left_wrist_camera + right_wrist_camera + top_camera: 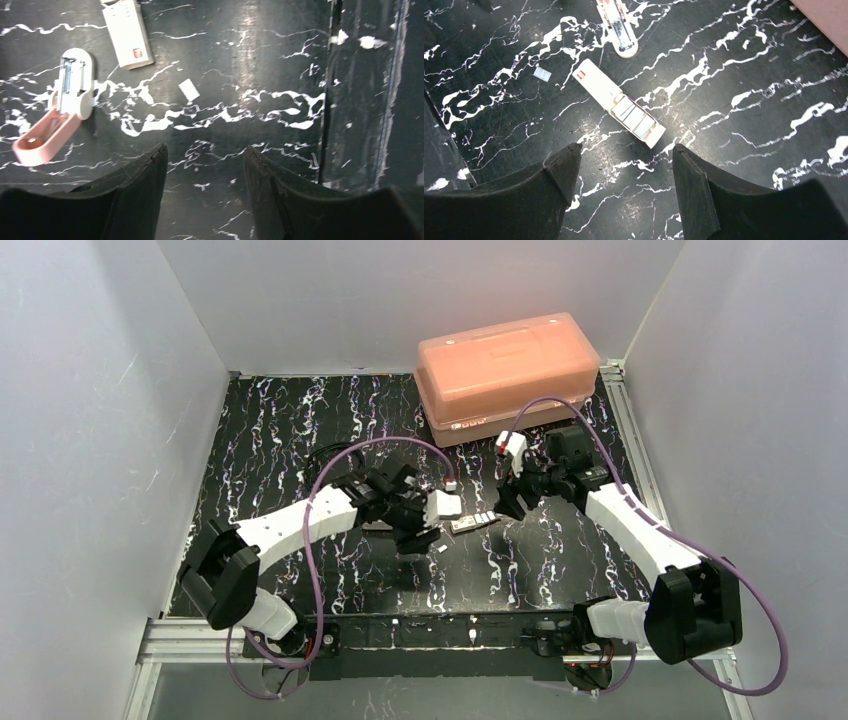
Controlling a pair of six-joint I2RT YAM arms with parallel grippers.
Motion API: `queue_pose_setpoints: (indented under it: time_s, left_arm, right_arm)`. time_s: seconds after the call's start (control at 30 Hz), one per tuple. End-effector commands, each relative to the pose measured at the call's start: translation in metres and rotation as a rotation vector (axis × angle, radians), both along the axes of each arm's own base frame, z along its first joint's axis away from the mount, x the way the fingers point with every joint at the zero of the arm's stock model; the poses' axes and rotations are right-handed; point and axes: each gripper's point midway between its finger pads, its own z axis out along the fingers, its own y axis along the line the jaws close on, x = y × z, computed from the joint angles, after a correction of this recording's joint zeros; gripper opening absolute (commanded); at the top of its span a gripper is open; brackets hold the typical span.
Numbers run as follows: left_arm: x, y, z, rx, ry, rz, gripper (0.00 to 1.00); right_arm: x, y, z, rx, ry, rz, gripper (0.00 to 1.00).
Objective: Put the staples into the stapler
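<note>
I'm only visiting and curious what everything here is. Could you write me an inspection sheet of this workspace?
Surface: black, white-veined mat, lying flat.
Job's things: white stapler lying open with its metal channel showing and a pink piece at its end; staples in the slid-open packet beside it.
Also for the job: one small strip of staples on the mat.
Grippers: left gripper and right gripper, fingers apart, holding nothing.
Cables: purple cables loop over both arms.
Surroundings: white walls; orange lidded box at the back.
</note>
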Motion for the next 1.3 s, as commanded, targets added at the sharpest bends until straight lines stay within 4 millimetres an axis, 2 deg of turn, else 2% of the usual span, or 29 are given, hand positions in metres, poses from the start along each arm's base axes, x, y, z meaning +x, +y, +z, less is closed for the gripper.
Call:
queue_pose_setpoints:
  time_s: [0.0, 0.2, 0.4, 0.7, 1.27]
  left_arm:
    - [-0.016, -0.011, -0.009, 0.055, 0.072, 0.119, 0.53]
    - [-0.013, -0.031, -0.041, 0.092, 0.047, 0.223, 0.47]
    - [-0.002, -0.034, -0.069, 0.149, 0.008, 0.322, 0.39]
    - [-0.001, -0.036, -0.081, 0.182, 0.02, 0.378, 0.38]
    - [-0.007, -0.034, -0.092, 0.244, 0.065, 0.384, 0.23]
  right_arm:
    - [0.007, -0.012, 0.01, 0.014, -0.027, -0.094, 0.74]
    - [0.018, -0.028, 0.01, 0.02, -0.021, -0.163, 0.72]
    - [0.021, -0.038, 0.008, 0.015, -0.03, -0.194, 0.71]
    - [0.021, -0.041, 0.003, 0.023, -0.023, -0.199, 0.71]
    - [0.019, -0.042, 0.003, 0.021, -0.028, -0.192, 0.71]
